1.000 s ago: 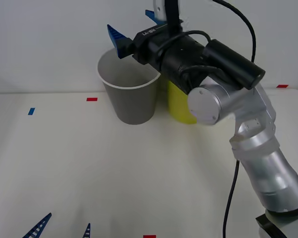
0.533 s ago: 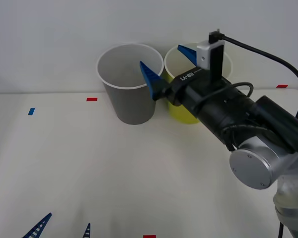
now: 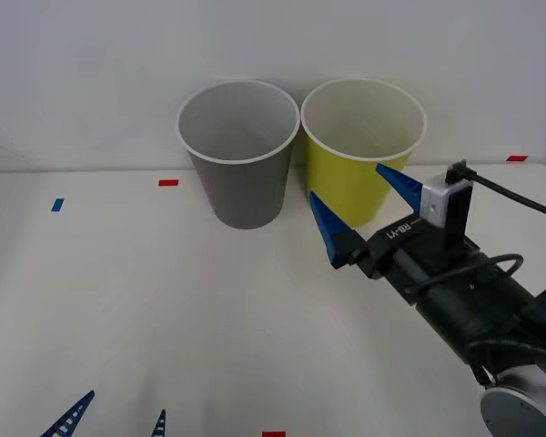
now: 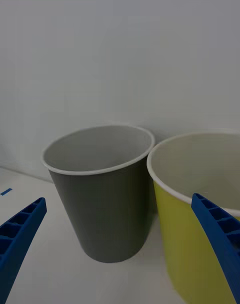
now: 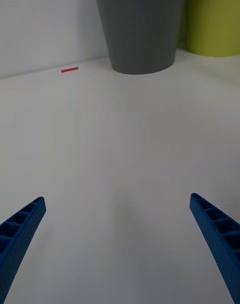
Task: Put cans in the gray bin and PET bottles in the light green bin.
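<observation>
This is looking like a robot test lab rather than a home or shop. A plain white table (image 3: 164,300) is standing against a bare white wall (image 3: 91,73), and small red tape marks (image 3: 168,182) and a blue tape mark (image 3: 57,204) are sitting on its surface as placement markers, with nothing domestic lying around.

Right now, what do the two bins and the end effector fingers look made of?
Gray bin and light green bin: probably matte plastic, smooth walls, thin white rims. Right end effector fingers, spread open: blue ribbed plastic, apparently. Left end effector, low at the near edge, looks the same.
</observation>
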Available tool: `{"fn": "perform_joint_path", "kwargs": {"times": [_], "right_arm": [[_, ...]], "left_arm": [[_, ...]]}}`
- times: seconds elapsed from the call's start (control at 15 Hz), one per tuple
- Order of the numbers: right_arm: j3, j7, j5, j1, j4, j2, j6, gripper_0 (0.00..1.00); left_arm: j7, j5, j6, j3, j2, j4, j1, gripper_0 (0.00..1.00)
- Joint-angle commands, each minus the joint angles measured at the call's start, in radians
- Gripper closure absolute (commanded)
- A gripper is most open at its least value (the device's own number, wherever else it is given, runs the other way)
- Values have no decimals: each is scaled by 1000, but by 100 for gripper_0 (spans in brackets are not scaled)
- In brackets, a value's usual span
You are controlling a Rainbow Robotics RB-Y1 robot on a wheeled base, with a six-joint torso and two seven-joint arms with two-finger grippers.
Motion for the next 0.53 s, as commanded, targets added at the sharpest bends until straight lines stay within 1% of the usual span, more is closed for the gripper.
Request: {"fn": "perform_joint_path", "kwargs": {"times": [0.07, 0.2, 0.53], "right_arm": [[-4, 10, 3, 137, -1, 38, -70, 0], [-1, 24, 14, 191, -1, 77, -84, 0], [11, 50, 26, 237, -1, 109, -99, 0]], "left_arm": [[0, 0, 0, 0, 0, 0, 0, 0], [0, 0, 0, 0, 0, 0, 0, 0], [0, 0, 0, 0, 0, 0, 0, 0]]}}
